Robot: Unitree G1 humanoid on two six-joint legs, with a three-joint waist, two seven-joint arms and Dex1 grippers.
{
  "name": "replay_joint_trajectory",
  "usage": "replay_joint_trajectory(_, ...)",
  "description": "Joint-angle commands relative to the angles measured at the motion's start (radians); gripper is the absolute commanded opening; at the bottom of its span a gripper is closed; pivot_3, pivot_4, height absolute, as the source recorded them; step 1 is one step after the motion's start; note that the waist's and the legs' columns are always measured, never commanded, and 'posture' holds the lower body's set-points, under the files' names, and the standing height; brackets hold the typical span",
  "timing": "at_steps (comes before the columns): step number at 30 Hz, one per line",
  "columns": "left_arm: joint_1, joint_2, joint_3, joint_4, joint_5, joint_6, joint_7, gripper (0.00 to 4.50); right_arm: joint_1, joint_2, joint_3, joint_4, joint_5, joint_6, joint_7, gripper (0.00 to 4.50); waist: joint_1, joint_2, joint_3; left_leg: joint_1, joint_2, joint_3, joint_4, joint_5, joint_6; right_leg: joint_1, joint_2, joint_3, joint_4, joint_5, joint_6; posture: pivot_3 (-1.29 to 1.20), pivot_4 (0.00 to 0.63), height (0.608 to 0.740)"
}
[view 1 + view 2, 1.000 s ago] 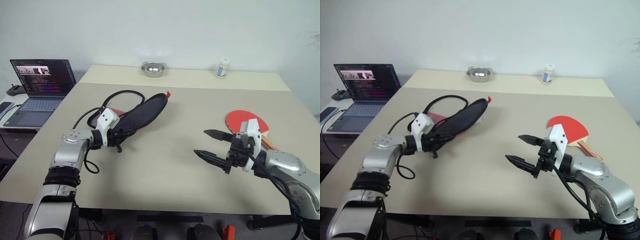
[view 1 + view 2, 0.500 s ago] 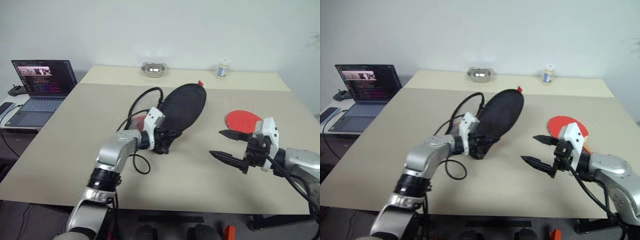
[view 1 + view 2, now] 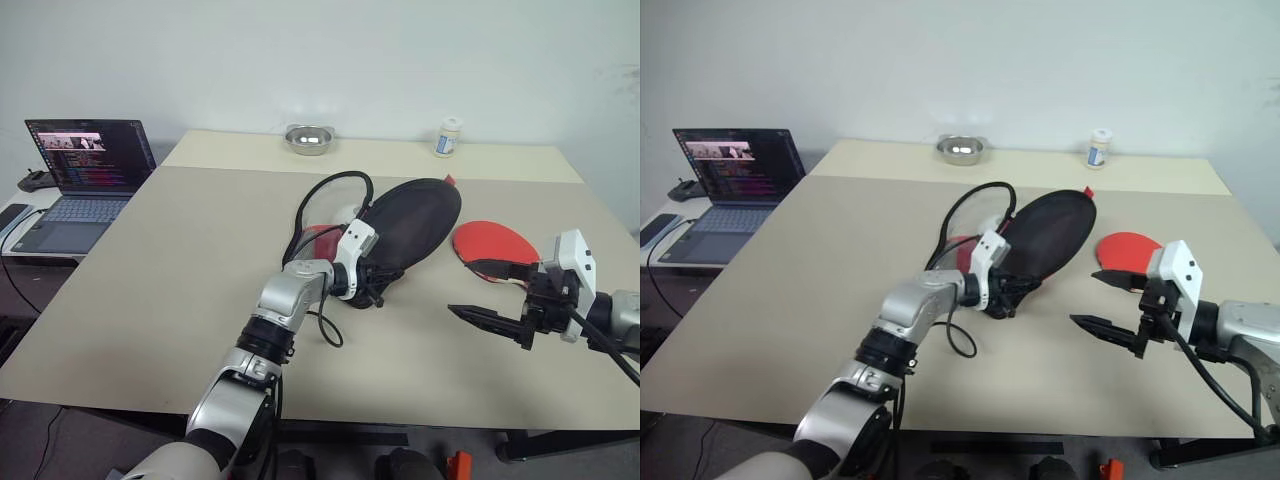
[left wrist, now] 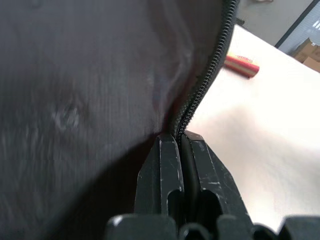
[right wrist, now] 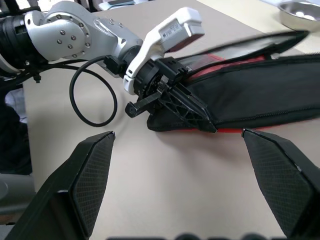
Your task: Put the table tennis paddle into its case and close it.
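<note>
My left gripper point(image 3: 378, 287) is shut on the rim of the case point(image 3: 418, 218), a black paddle-shaped pouch held tilted over the middle of the table. In the left wrist view the fingers point(image 4: 170, 165) pinch the fabric right at the zip of the case point(image 4: 75, 75). Just right of the case the table tennis paddle point(image 3: 490, 242) lies flat, red face up, its handle hidden behind my right gripper point(image 3: 484, 293). That gripper hovers open and holds nothing. In the right wrist view it point(image 5: 185, 175) faces the left gripper point(image 5: 175, 107) and the case point(image 5: 260, 90).
A black cable point(image 3: 325, 200) loops from the left wrist over the table. At the back stand a steel bowl point(image 3: 307, 138) and a small white bottle point(image 3: 446, 137). An open laptop point(image 3: 85, 170) sits on a side table to the left.
My left gripper has carried the case from the table's left side to the middle, close to the paddle. The right gripper has drawn back to the right, still open.
</note>
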State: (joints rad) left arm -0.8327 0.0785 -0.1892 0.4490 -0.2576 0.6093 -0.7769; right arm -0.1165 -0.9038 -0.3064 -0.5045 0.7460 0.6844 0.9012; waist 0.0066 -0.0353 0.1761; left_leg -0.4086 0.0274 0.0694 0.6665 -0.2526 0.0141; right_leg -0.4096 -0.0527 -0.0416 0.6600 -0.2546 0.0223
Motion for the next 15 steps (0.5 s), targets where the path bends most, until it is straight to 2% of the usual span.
replay_joint_trajectory(1,-0.046,-0.026,0.003,0.05,0.018,-0.036,0.013,0.04,-0.012,-0.021,-0.041,-0.001,-0.002,-0.023,0.012,4.5,0.0,0.0,0.0,0.0,0.0,0.0,0.0,0.0,0.0,0.0,0.0,0.0,0.0,0.0,0.0,0.0,0.15,0.74)
replay_joint_trajectory(2,-0.052,-0.03,-0.001,0.061,0.024,-0.043,0.009,0.04,-0.013,-0.022,-0.042,0.001,-0.002,-0.023,0.013,4.5,0.0,0.0,0.0,0.0,0.0,0.0,0.0,0.0,0.0,0.0,0.0,0.0,0.0,0.0,0.0,0.0,0.15,0.74)
replay_joint_trajectory(5,-0.068,-0.05,-0.005,0.078,0.028,-0.055,-0.007,0.75,-0.016,-0.025,-0.043,0.007,-0.012,-0.029,0.017,4.5,0.0,0.0,0.0,0.0,0.0,0.0,0.0,0.0,0.0,0.0,0.0,0.0,0.0,0.0,0.0,0.0,0.15,0.74)
replay_joint_trajectory(12,-0.09,-0.078,0.014,0.082,0.033,-0.081,0.01,3.21,-0.031,-0.026,-0.047,0.023,-0.019,-0.031,0.014,4.5,0.0,0.0,0.0,0.0,0.0,0.0,0.0,0.0,0.0,0.0,0.0,0.0,0.0,0.0,0.0,0.0,0.15,0.74)
replay_joint_trajectory(15,-0.072,-0.041,0.007,0.0,0.032,-0.079,-0.02,4.21,-0.047,-0.013,-0.06,0.022,0.004,0.001,-0.027,4.5,-0.001,0.0,0.0,0.0,0.0,0.0,0.0,0.0,0.0,0.0,0.0,0.0,0.0,0.0,0.0,0.0,0.15,0.74)
